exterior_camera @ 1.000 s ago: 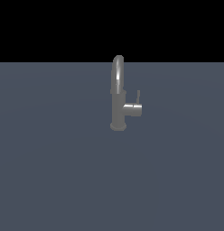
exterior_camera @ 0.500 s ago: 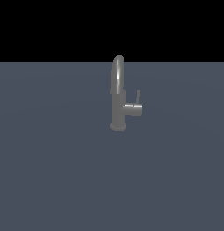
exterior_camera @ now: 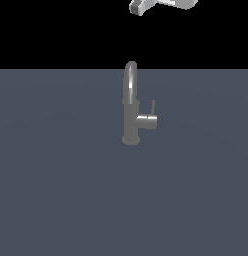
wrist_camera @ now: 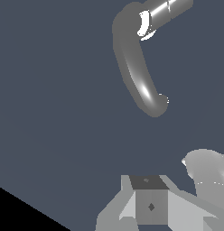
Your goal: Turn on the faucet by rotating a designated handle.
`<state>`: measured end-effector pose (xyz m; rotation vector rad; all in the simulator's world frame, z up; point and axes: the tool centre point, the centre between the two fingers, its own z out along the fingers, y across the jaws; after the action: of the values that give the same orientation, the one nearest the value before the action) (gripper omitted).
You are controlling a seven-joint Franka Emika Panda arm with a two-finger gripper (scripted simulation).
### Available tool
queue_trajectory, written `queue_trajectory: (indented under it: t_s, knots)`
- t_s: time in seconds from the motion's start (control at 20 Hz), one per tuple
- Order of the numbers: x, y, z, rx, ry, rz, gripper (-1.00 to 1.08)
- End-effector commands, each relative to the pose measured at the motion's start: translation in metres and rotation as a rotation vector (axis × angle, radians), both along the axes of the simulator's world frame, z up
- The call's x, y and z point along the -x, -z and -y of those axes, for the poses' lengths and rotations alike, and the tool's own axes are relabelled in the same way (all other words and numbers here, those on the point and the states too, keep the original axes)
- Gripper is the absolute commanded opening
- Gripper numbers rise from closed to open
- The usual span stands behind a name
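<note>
**Handle lies below me, toward five o'clock**

I hang high above the grey surface (exterior_camera: 61, 200), only my white gripper (exterior_camera: 141, 7) poking in at the exterior view's top edge, well apart from everything I need. I cannot tell whether my jaws are parted or closed: the exterior view cuts them off and the wrist view shows only part of my own housing, not the tips.

The faucet (exterior_camera: 131, 120) stands upright on the surface, its arched spout rising at twelve o'clock from the body. The handle (exterior_camera: 153, 107) is a thin rod standing nearly vertical on a stubby cylinder that juts from the body toward three o'clock in the exterior view. So its long axis runs up and down, and from my gripper it sits at roughly five to six o'clock, far below.

As I judge it, the approach has not closed yet. I must descend beside the spout, staying clear of the arch, and arrive against the rod's side to push it round.
</note>
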<state>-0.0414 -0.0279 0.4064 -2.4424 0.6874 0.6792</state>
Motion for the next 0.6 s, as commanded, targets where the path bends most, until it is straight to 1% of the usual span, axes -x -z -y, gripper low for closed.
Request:
queue_trajectory:
  t_s: [0.0,0.55]
  knots:
    - [-0.013,0.009,0.006,-0.041,0.043,-0.036,-1.0]
    - [-0.067,0.06,0.034,-0.234,0.246,-0.204,-1.0]
